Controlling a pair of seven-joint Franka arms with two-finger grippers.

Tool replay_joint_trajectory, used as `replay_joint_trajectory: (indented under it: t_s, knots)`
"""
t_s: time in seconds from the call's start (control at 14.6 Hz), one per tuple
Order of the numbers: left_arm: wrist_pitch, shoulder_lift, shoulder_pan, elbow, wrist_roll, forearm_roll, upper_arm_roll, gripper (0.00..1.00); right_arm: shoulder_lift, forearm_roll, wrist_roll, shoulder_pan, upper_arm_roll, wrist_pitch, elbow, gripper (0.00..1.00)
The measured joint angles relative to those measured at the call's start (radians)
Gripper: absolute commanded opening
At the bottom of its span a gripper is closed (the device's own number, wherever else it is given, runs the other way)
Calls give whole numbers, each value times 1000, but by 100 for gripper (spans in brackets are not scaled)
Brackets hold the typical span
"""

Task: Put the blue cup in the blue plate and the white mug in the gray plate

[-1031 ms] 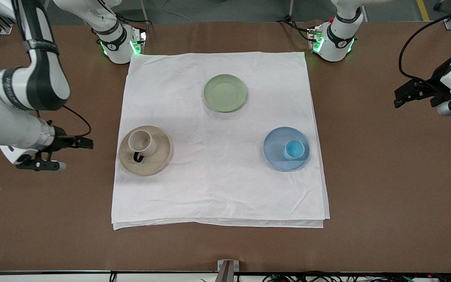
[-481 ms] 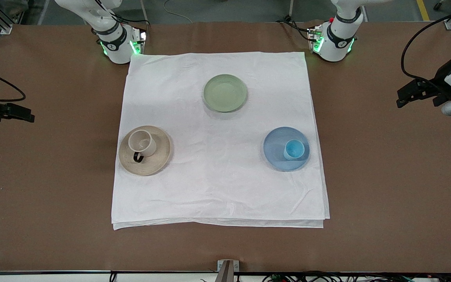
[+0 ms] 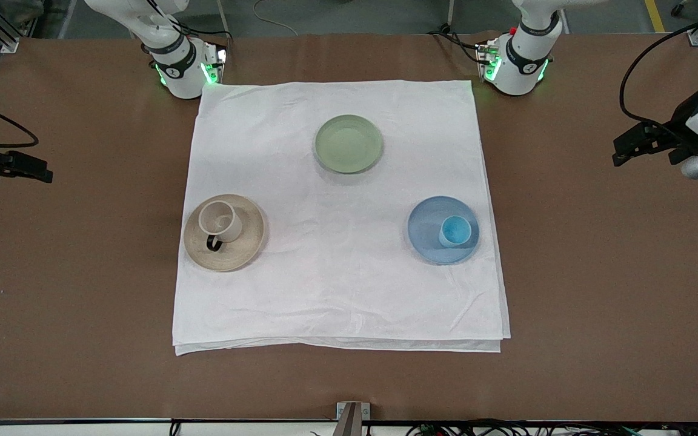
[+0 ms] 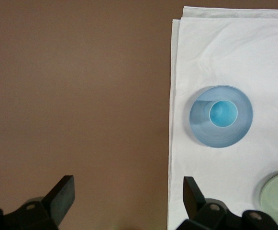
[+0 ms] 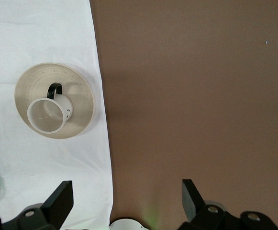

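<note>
You are done: the cup point(image 3: 455, 231) sits in the blue plate point(image 3: 426, 227), the mug point(image 3: 220, 221) in the gray plate point(image 3: 251, 233). Both grippers, left point(image 4: 128, 197) and right point(image 5: 127, 198), have fingers wide, holding nothing, well apart from them.

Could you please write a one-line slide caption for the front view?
Blue cup on blue plate, white mug on gray plate; both arms withdrawn.
</note>
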Motion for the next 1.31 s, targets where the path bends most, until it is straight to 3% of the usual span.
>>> replay_joint_trajectory:
  t_s: [0.41, 0.82, 1.31]
  knots:
    - [29, -78, -1, -92, 1, 0, -1, 100, -27, 0, 0, 0, 3, -43, -6, 100]
    - [29, -95, 1, -90, 45, 0, 8, 100, -178, 0, 0, -7, 7, 11, -165, 100]
    - [31, -92, 1, -85, 45, 0, 8, 100, -284, 0, 0, -17, 37, -10, -187, 100]
